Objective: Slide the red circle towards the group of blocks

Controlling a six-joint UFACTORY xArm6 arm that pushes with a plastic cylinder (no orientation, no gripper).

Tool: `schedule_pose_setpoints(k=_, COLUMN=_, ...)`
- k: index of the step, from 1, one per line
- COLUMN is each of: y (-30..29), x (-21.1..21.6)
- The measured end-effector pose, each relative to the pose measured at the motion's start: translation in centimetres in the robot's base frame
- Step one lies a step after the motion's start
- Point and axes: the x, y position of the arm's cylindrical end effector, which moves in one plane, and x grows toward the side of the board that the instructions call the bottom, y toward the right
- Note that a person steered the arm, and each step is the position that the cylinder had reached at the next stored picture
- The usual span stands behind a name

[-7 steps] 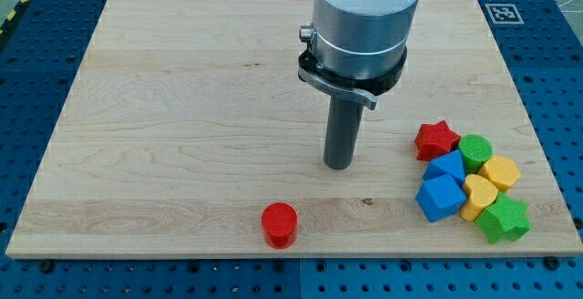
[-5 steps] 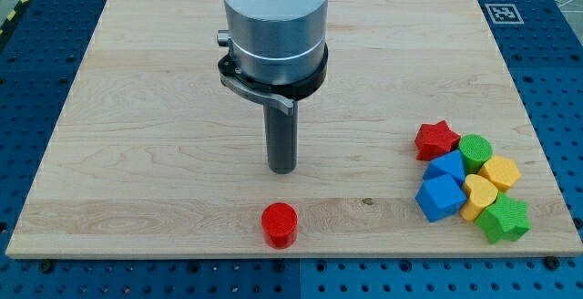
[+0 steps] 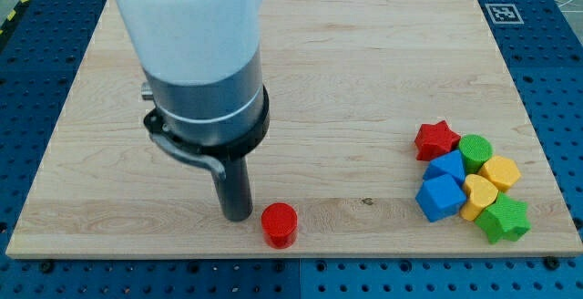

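The red circle [image 3: 279,224] stands near the bottom edge of the wooden board [image 3: 109,80], left of the middle. My tip [image 3: 238,215] rests on the board just to its left, a small gap apart. The group of blocks sits at the view's right: a red star [image 3: 436,139], a green circle [image 3: 475,149], two blue blocks [image 3: 446,167] [image 3: 440,198], a yellow hexagon [image 3: 500,172], a yellow heart [image 3: 479,194] and a green star [image 3: 504,219].
The board lies on a blue perforated table [image 3: 36,35]. A black-and-white marker tag [image 3: 502,13] is at the board's top right corner. The arm's wide body [image 3: 200,53] hides part of the board's upper left.
My tip has moved from the middle of the board to the left and down, ending just left of the red circle. No block has moved.
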Motion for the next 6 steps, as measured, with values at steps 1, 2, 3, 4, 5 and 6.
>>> schedule_pose_setpoints(k=1, y=0.0, x=2.7)
schedule_pose_setpoints(k=2, y=0.0, x=2.7)
schedule_pose_setpoints(k=3, y=0.1, x=2.7)
schedule_pose_setpoints(k=4, y=1.4, x=2.7)
schedule_pose_setpoints(k=5, y=6.6, x=2.7)
schedule_pose_setpoints(k=6, y=7.0, x=2.7)
